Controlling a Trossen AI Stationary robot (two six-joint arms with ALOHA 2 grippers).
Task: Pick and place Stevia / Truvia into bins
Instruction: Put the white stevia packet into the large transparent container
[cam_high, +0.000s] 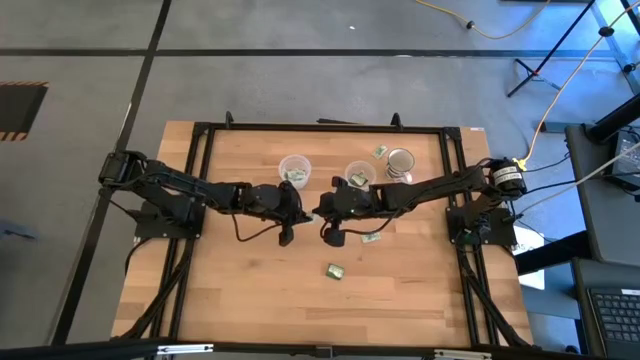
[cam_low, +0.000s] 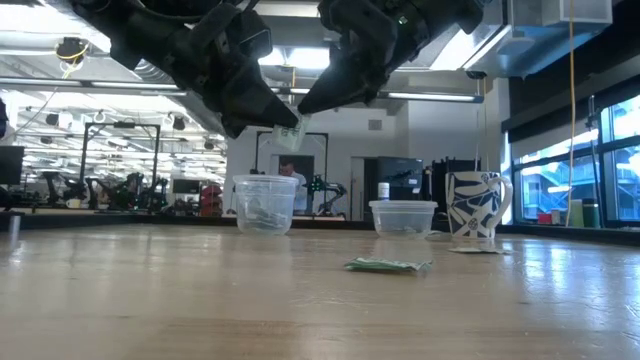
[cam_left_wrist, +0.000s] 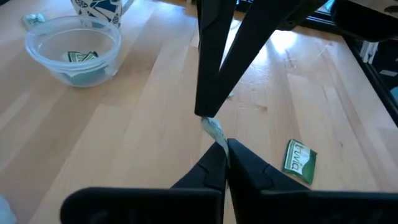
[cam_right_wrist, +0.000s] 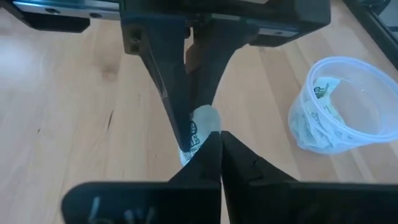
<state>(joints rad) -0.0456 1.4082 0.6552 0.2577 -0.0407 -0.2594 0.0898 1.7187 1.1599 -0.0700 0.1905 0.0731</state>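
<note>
A flat sachet (cam_low: 388, 265) lies on the table (cam_high: 240, 290) nearest the low camera, below and apart from both grippers. Above it, the left gripper (cam_low: 290, 128) and the right gripper (cam_low: 298, 110) meet tip to tip over the middle of the table, raised off the wood. Between them hangs one green-and-white sachet (cam_low: 289, 133). In the left wrist view the left gripper (cam_left_wrist: 222, 148) has its fingers pressed together on the lower end of this sachet (cam_left_wrist: 213, 129), and the right arm's fingers come down onto its upper end. In the right wrist view the right gripper (cam_right_wrist: 216, 138) is likewise clenched on the sachet (cam_right_wrist: 198, 132), with the left arm's fingers closing on it from the opposite side. Both claws therefore grasp the same sachet. Beyond the left gripper stands a clear cup (cam_high: 294, 170) holding several sachets. Beyond the right gripper stands a second cup (cam_high: 359, 176) with a sachet in it. A patterned mug (cam_high: 401, 162) stands past that cup, farther toward the right arm's base. A loose sachet (cam_high: 380, 151) lies near the mug. Another sachet (cam_high: 371, 237) lies just beside the right gripper. One more sachet (cam_high: 335, 271) lies on open wood, apart from both grippers.
</note>
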